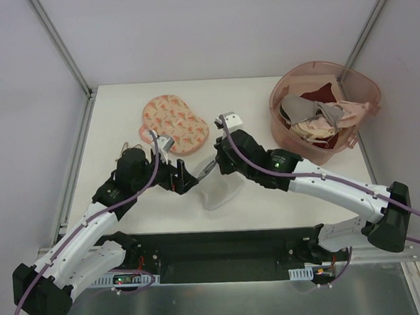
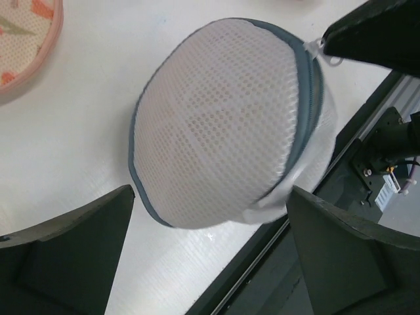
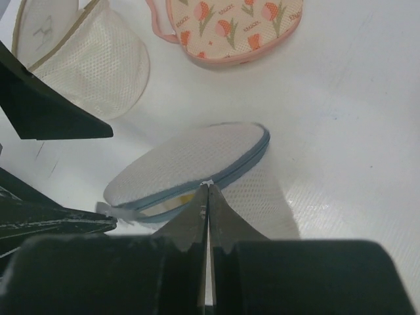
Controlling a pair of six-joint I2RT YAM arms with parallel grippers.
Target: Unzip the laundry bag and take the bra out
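Left gripper (image 2: 210, 197) is held open astride the laundry bag (image 2: 223, 125) above the tabletop (image 2: 79, 131), its zipper pull (image 2: 319, 47) pinched by the clenched right gripper (image 3: 208, 190); unzipping seems barely begun, bra (image 3: 186, 195) inside, so the pull should be drawn round the rim.

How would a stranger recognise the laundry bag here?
Above the white table, look at the middle, near the front edge. The laundry bag is a domed white mesh pouch; its grey-blue zipper rim sets it apart from the flat pink printed pouch behind it.
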